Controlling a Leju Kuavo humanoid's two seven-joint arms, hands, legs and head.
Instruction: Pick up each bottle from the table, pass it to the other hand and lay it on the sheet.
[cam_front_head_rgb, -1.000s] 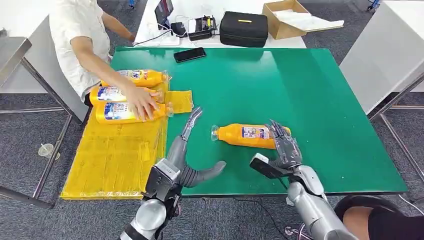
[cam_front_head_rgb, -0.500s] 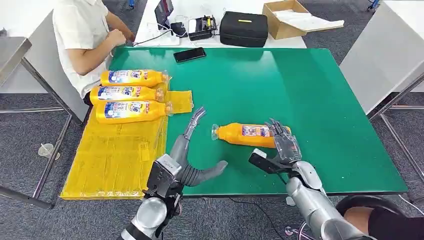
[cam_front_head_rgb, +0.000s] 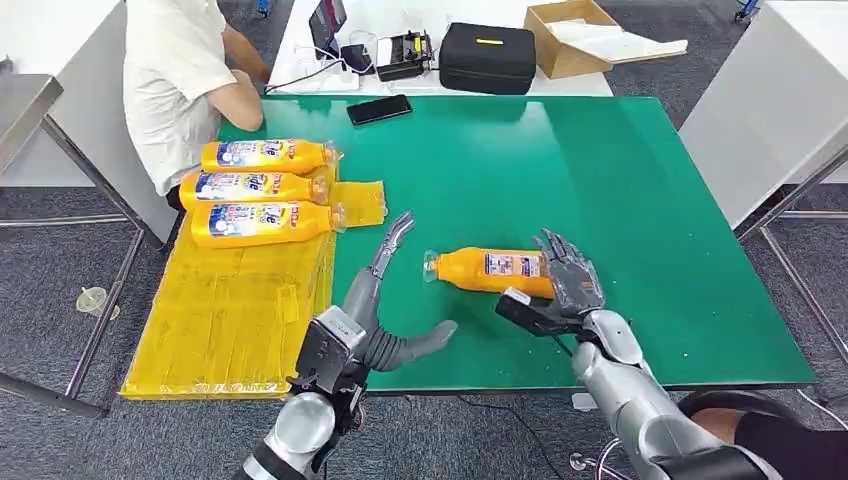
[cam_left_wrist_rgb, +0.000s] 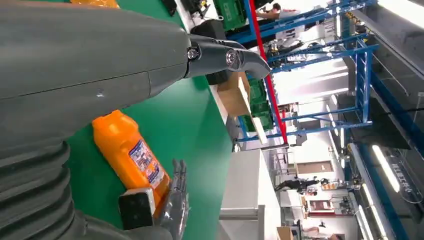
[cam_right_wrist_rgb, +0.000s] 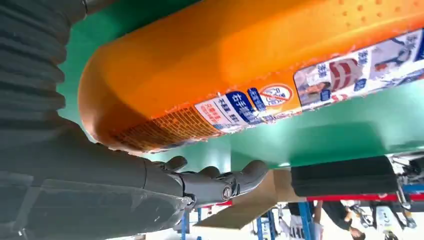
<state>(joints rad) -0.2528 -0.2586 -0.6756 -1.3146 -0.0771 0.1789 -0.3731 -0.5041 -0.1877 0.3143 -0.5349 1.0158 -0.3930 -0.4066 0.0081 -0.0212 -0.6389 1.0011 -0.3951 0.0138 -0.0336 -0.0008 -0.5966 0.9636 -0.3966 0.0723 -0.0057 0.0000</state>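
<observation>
Lying flat on green tabletop (cam_front_head_rgb: 620, 180), orange bottle (cam_front_head_rgb: 490, 270); right hand (cam_front_head_rgb: 565, 285) around its base, grip unclear. Left hand (cam_front_head_rgb: 385, 300) empty, fingers spread, beside yellow sheet (cam_front_head_rgb: 230, 320).

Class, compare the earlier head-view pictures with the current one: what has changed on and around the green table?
The person took their hand off the three bottles on the yellow sheet and drew back. The right hand closed in slightly on the lone bottle. The left hand stayed open; no bottle moved.
</observation>
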